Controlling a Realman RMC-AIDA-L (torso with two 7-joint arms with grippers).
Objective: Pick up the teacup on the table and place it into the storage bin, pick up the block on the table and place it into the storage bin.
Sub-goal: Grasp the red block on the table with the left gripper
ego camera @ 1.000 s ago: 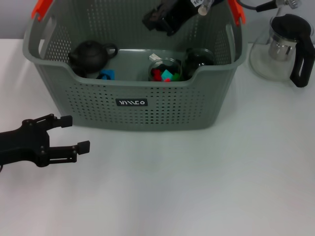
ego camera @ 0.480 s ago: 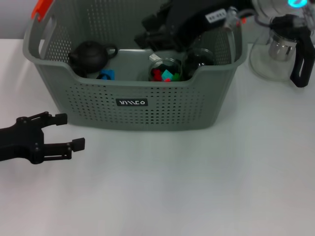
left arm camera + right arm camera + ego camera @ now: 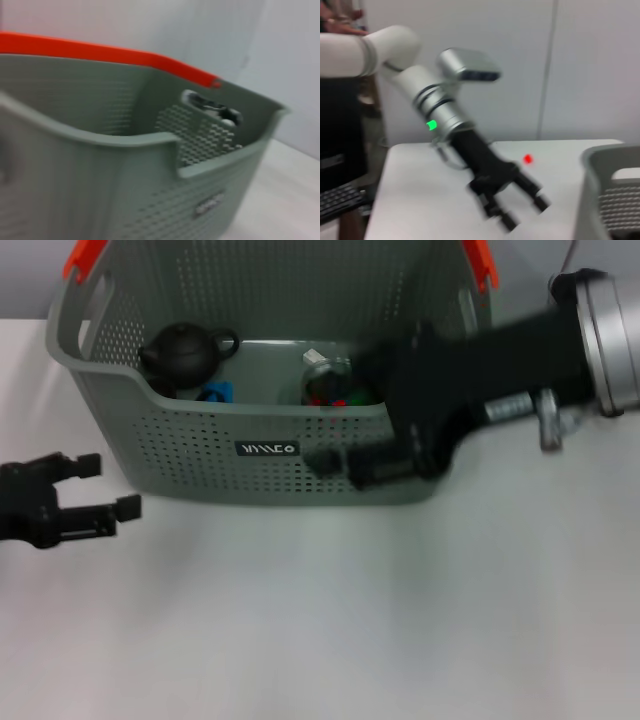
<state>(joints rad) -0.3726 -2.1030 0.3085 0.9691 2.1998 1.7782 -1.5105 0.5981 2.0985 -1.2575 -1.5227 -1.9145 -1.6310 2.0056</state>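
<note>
Storage bin (image 3: 200, 430): grey-green perforated basket at the 12 o'clock part of the white table (image 3: 350, 620), wide front wall toward the robot, a small black label (image 3: 267, 449) with white lettering low on that wall.
Handles: an orange-red handle (image 3: 85, 257) at the bin's 10 o'clock corner, another orange-red handle (image 3: 478, 260) at its 2 o'clock corner; the left wrist view shows a long orange-red edge along the far rim.
Bin contents: a dark teapot (image 3: 185, 350) with a loop handle sits at the 10 o'clock side of the floor; a small blue piece (image 3: 215, 392) lies just beside it toward the front wall.
Teacup: a clear cup (image 3: 328, 385) stands inside the bin near the middle of the front wall, with red and green bits visible in it.
Block: the right wrist view shows a small red one on the white table, apart from the bin.
Right gripper (image 3: 345, 462): blurred, black, in front of the bin's front wall at its 4 o'clock part, the arm reaching in from 3 o'clock across the bin's corner; whether the fingers are apart or closed, or touching the wall, I cannot tell.
Left gripper (image 3: 105, 487): at 9 o'clock, over bare table, near the bin's front corner but apart from it; two black fingers spread wide, nothing between them. The right wrist view shows it likewise spread (image 3: 522, 210).
</note>
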